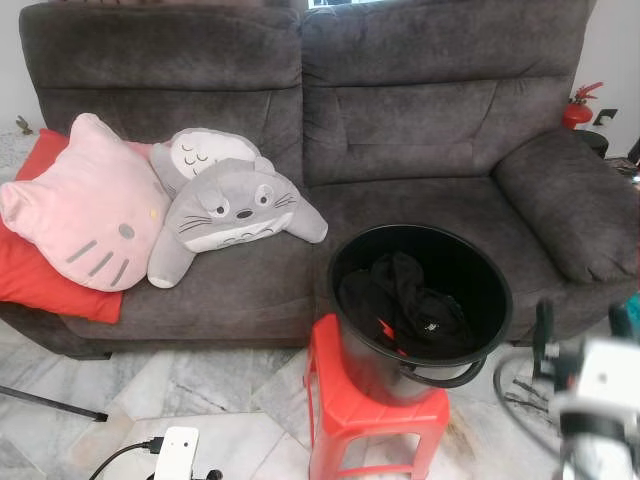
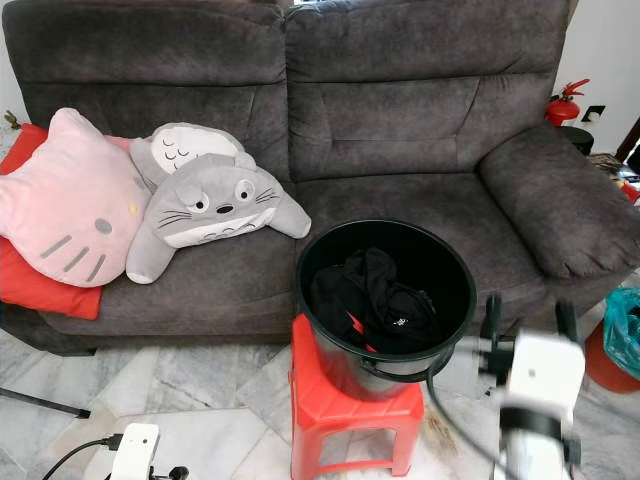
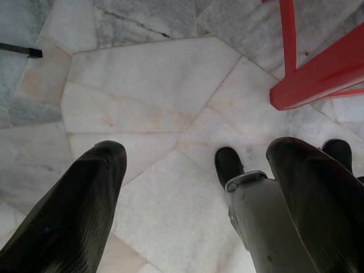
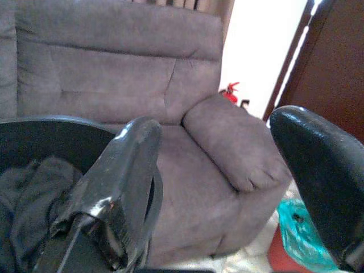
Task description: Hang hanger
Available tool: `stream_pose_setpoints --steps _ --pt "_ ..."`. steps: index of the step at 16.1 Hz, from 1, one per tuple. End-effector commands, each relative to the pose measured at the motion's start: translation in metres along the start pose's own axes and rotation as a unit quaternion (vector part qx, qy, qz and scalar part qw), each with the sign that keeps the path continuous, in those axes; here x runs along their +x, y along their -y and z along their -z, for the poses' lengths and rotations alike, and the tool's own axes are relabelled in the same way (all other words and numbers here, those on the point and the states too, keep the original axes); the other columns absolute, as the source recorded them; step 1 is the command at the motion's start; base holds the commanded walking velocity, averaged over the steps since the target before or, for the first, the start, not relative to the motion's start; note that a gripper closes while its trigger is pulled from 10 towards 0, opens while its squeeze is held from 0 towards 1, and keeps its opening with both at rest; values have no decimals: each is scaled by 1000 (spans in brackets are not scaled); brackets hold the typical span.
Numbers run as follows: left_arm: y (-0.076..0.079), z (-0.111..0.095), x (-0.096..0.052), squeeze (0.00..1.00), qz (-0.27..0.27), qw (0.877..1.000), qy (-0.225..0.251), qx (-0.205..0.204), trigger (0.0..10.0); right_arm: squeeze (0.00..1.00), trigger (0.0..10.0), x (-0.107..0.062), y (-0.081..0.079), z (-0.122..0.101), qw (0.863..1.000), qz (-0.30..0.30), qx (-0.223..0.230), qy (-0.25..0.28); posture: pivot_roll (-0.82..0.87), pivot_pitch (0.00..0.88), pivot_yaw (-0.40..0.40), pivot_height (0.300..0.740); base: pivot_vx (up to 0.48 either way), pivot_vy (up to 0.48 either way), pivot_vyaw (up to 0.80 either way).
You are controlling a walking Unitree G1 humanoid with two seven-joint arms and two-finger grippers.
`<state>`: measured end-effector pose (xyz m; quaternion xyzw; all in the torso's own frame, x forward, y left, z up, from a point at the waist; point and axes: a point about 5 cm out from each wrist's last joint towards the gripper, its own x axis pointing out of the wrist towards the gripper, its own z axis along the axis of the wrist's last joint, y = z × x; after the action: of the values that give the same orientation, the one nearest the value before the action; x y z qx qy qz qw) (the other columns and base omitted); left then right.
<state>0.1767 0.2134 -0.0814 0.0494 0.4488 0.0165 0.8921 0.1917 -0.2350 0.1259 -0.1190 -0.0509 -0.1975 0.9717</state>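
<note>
My right gripper [image 2: 525, 335] is raised just beside the near right rim of the round black plastic bucket [image 1: 497, 300], its two long black fingers [image 4: 122, 187] spread apart with nothing between them. My left gripper [image 3: 199, 187] hangs idle over the pale veined marble floor [image 3: 148, 79], fingers likewise apart and empty. I judge the step in hand to be the approach; no hanger can be made out, so the next move calls for locating one, possibly under the soft crumpled black clothing [image 1: 405, 300] inside the bucket. The bucket stands on a glossy red moulded plastic stool [image 1: 375, 415]. Beyond it stands the dark grey plush fabric sofa [image 1: 420, 130], carrying a grey stuffed animal cushion [image 1: 235, 210] near its left end.
</note>
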Motion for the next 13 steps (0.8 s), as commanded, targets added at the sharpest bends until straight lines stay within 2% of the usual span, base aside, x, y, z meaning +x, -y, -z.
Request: stream_pose_setpoints --steps 1,2,3,4,6,8,9,10,12,13 --pt "1 2 0 0 0 1000 -2 1 10000 0 10000 12 5 -6 1000 19 14 -13 -202 0 25 740 0 0 0" --pt "2 5 -1 0 2 1000 -9 4 10000 0 10000 23 0 3 999 7 -5 -48 -210 0 21 740 0 0 0" --pt "3 6 -1 0 5 1000 -12 3 10000 0 10000 32 -5 8 998 -3 5 -67 -201 0 18 740 0 0 0" --pt "3 6 -1 0 4 1000 -9 -6 10000 0 10000 43 -14 6 997 -15 6 -72 -188 0 14 740 0 0 0" --pt "3 7 -1 0 3 1000 -11 -9 10000 0 10000 53 -28 -6 997 -41 30 -52 -182 0 7 740 0 0 0" --pt "2 10 -2 0 0 1000 -18 -8 10000 0 10000 57 -43 -15 996 -68 35 -37 -178 0 6 740 0 0 0" --pt "2 12 -2 0 0 1000 -19 -8 10000 0 10000 57 -44 -16 996 -70 30 -35 -178 0 7 740 0 0 0" --pt "1 13 -3 0 1 1000 -22 -6 10000 0 10000 56 -42 -12 997 -66 7 -42 -180 0 9 740 0 0 656" --pt "1 14 -3 0 7 1000 -23 -2 10000 0 10000 54 -40 -9 997 -62 27 -47 -181 0 12 740 0 0 688" --pt "1 14 -3 0 8 1000 -23 -1 10000 0 10000 53 -41 -9 996 -68 29 -48 -182 0 12 740 0 0 0"
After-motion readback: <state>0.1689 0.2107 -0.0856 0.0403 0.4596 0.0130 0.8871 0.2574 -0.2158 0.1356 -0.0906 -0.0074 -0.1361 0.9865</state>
